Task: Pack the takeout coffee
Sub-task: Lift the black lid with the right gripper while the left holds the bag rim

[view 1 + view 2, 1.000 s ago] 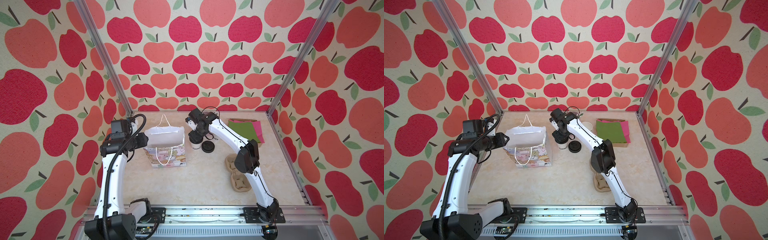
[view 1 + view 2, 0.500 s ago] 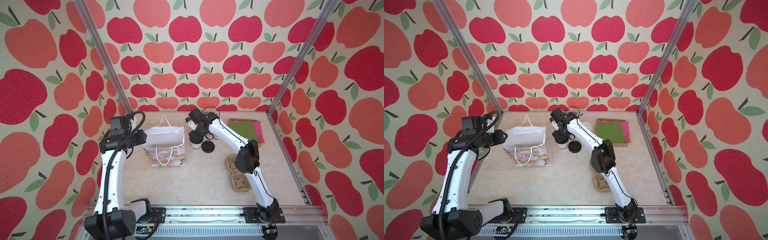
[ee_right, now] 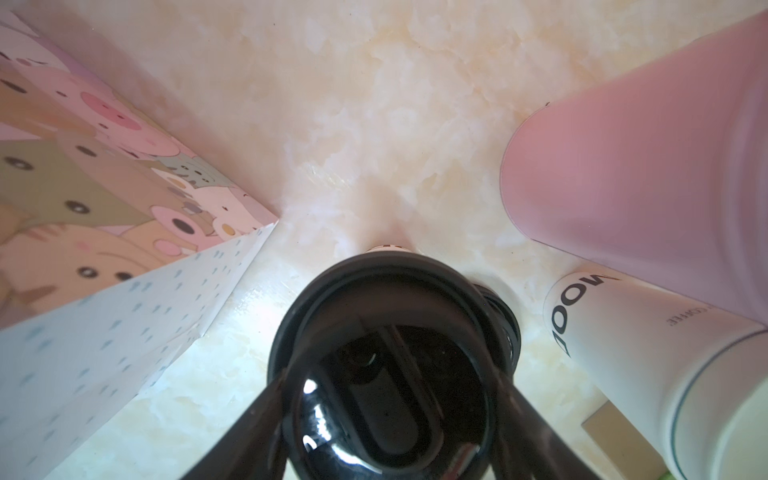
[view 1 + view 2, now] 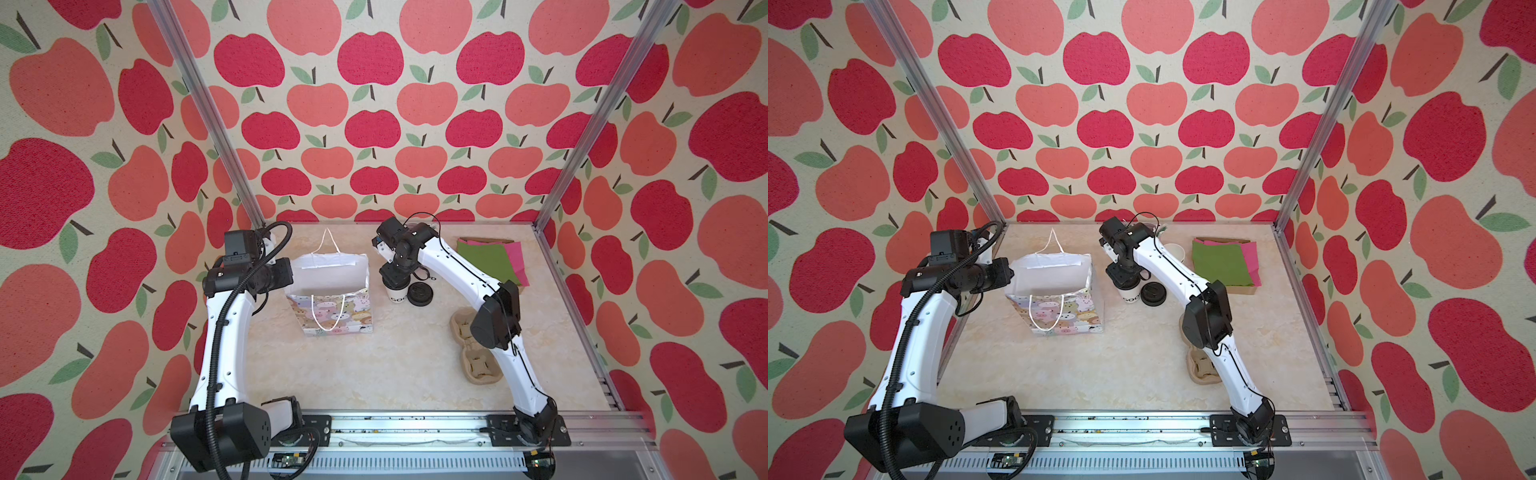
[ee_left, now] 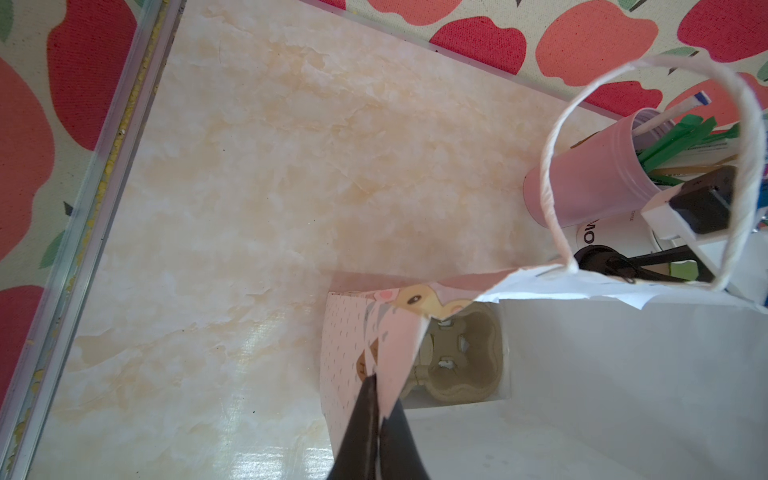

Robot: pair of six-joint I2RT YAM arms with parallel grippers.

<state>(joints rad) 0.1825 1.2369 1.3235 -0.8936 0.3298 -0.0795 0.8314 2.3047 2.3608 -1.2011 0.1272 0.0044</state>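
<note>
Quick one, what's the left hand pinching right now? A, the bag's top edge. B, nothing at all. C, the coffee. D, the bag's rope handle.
A: in the left wrist view the left hand is shut on the top edge of the bag, clear of the handle; the right hand is closed around the coffee.

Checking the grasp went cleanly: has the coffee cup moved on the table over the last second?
Yes, slightly. In a top view the cup has shifted a little to the right, and the loose lid with it, both now nearer the cardboard carrier.
</note>
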